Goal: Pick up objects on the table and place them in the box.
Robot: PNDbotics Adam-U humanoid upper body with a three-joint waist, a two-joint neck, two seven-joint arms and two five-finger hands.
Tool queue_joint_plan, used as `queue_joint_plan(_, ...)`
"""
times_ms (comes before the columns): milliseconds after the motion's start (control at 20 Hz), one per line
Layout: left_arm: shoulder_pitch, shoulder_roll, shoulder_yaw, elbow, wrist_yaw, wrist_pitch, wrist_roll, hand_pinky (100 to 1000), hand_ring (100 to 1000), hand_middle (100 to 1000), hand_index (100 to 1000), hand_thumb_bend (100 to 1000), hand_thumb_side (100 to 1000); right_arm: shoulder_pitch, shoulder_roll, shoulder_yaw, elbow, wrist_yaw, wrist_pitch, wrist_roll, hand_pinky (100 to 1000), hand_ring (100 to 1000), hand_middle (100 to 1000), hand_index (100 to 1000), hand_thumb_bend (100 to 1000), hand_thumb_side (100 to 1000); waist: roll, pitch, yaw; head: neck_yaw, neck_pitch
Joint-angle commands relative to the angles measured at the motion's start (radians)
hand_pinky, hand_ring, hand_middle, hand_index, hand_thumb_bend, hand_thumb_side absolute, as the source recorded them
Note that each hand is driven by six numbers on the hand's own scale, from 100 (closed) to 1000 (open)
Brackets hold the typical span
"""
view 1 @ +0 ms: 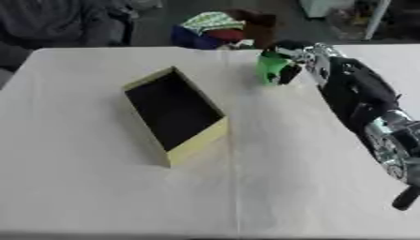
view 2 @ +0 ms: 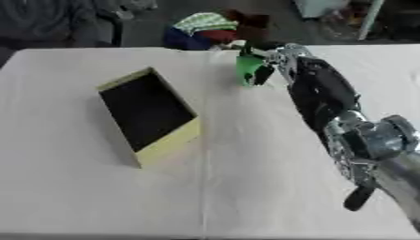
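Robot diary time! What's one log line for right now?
right hand: fingers open round green object, far side of table | left hand: not in view | box: open, nothing seen inside

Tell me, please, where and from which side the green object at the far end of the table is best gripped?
Probably round its middle, from the right: the green object seems to stand upright on the table, clear of the box, and the right hand already reaches round it from that side.
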Motion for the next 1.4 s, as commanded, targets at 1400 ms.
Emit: queue_joint_plan(1400,-0.015,0.007,-0.008,-0.02,0.001,-0.002,-0.004,645,651,724,812,533,603,-0.032,0.18,0.268,-0.464,-0.196,-0.306,0.102,903,978,603,938,100,100,0.005,-0.028,0.005,-0.027,0.004)
